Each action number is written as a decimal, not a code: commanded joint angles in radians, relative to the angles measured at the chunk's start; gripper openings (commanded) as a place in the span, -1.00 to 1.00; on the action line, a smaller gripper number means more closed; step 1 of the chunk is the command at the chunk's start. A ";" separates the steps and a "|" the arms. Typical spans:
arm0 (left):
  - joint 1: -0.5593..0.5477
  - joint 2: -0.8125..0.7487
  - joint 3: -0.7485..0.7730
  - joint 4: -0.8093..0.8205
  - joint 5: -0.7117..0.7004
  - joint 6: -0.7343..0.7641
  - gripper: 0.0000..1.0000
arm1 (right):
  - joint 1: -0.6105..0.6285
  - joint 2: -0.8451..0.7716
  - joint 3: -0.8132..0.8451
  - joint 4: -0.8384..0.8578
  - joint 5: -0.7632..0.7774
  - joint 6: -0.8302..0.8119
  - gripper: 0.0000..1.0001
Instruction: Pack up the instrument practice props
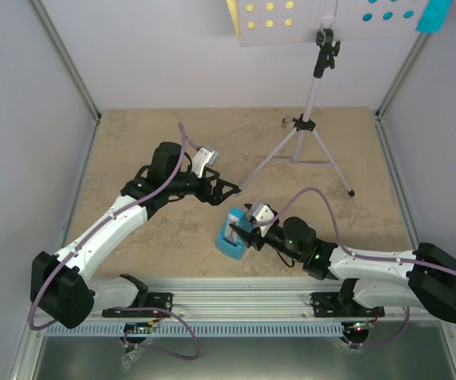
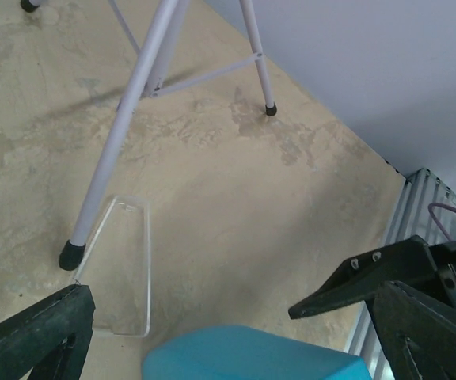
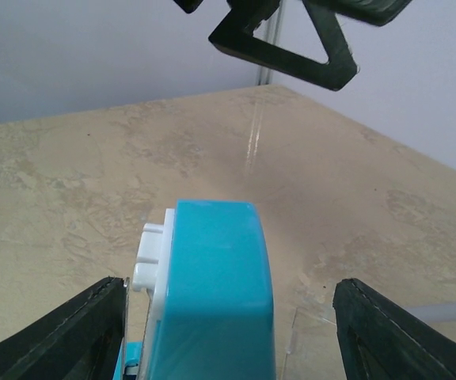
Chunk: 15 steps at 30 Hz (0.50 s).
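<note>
We see the small blue plastic metronome (image 1: 229, 237) sitting on the beige stone-patterned counter (image 1: 133, 150), near its front edge and about midway across. The right hand (image 1: 245, 227) is around it, one black finger on each side. In the right wrist view the metronome (image 3: 212, 293) fills the space between the fingers (image 3: 70, 332). The left finger is almost against its white side part and the other finger stands clearly apart, so the hand is released and not clamped.

The left hand (image 1: 226, 188) hovers just beyond the metronome, spread wide and holding nothing. From its wrist camera we look down between its fingers (image 2: 30, 336) onto the metronome's blue top (image 2: 244, 356).

The pale lilac metal tripod music stand (image 1: 310, 99) stands upright toward the far right of the counter, legs spread. Its flat round-holed desk is cut off by the top of the overhead view. A yellow paper sheet (image 1: 233, 17) is at the desk's left end and a cyan paper sheet (image 1: 434, 16) at its right, and their colours show through the holes.

A clear thin rectangular piece (image 2: 121, 269) lies flat on the counter, just beside one rubber-tipped foot of the stand (image 2: 71, 255).
</note>
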 commanded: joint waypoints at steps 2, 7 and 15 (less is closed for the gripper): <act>0.000 -0.029 -0.024 -0.042 0.093 0.055 0.94 | 0.005 -0.019 -0.016 0.006 0.022 -0.003 0.45; 0.000 -0.047 -0.042 -0.062 0.094 0.076 0.73 | 0.005 -0.011 -0.016 0.004 0.026 -0.005 0.42; -0.040 -0.028 -0.045 -0.080 0.113 0.098 0.53 | 0.005 -0.014 -0.019 -0.002 0.029 -0.008 0.37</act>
